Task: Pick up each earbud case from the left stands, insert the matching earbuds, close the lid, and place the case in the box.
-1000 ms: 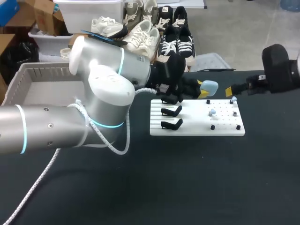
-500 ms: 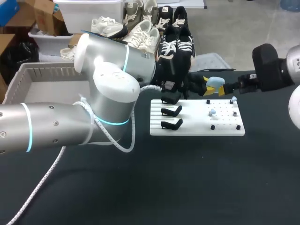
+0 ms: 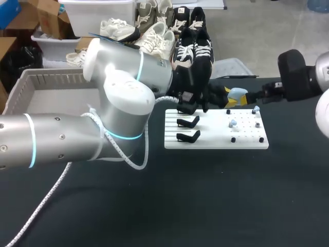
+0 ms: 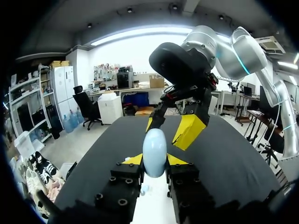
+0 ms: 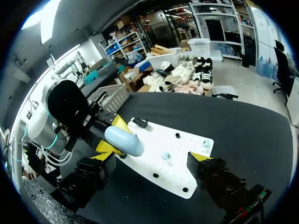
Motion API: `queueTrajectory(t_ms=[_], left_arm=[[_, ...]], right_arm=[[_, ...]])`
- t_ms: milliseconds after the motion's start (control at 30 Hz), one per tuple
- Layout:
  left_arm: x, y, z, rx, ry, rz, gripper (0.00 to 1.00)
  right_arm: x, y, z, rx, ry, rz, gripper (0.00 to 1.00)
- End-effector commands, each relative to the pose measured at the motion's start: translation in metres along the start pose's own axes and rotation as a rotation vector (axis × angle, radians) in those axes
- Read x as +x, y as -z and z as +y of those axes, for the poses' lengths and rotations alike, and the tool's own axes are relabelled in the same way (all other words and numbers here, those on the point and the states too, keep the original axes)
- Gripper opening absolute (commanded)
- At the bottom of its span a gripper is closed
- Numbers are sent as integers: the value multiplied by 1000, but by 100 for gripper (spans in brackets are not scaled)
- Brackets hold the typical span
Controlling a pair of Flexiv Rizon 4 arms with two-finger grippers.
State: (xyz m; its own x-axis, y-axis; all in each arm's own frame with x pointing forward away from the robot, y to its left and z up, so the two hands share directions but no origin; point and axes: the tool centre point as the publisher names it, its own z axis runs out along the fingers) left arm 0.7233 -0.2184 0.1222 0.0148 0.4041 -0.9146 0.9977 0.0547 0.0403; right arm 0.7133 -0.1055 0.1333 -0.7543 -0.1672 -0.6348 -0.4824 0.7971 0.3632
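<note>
Your left fingers are clamping the pale blue, egg-shaped plastic earbud case from two sides. They are holding it in the air over the far edge of the white pegged board, clear of the black hooked stands.

Probably you are presenting it to the other arm. Your right fingers are standing wide apart, gripping nothing, with the case close to one of them. Small pale blue earbuds are sitting on the board.

The lid seam is not showing, so I cannot tell whether the case is open or closed. Your left arm is covering part of the grey slatted box.
</note>
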Motion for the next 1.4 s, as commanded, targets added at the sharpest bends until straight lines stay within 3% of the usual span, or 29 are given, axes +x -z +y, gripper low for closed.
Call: queueTrajectory(t_ms=[33, 667, 967, 1200, 1400], left_arm=[[2, -1, -4, 0, -2, 2, 0], [8, 4, -24, 34, -14, -11, 0], [8, 30, -30, 1, -33, -141, 0], [9, 43, -37, -6, -74, -211, 0], [10, 57, -36, 19, -53, -308, 0]], right_arm=[[-1, 0, -4, -14, -2, 1, 100], [-15, 18, -2, 31, 26, -19, 100], [-14, 43, 2, 126, 7, -45, 100], [-11, 48, 4, 173, -18, -28, 100], [-4, 50, 10, 204, -48, -18, 100]])
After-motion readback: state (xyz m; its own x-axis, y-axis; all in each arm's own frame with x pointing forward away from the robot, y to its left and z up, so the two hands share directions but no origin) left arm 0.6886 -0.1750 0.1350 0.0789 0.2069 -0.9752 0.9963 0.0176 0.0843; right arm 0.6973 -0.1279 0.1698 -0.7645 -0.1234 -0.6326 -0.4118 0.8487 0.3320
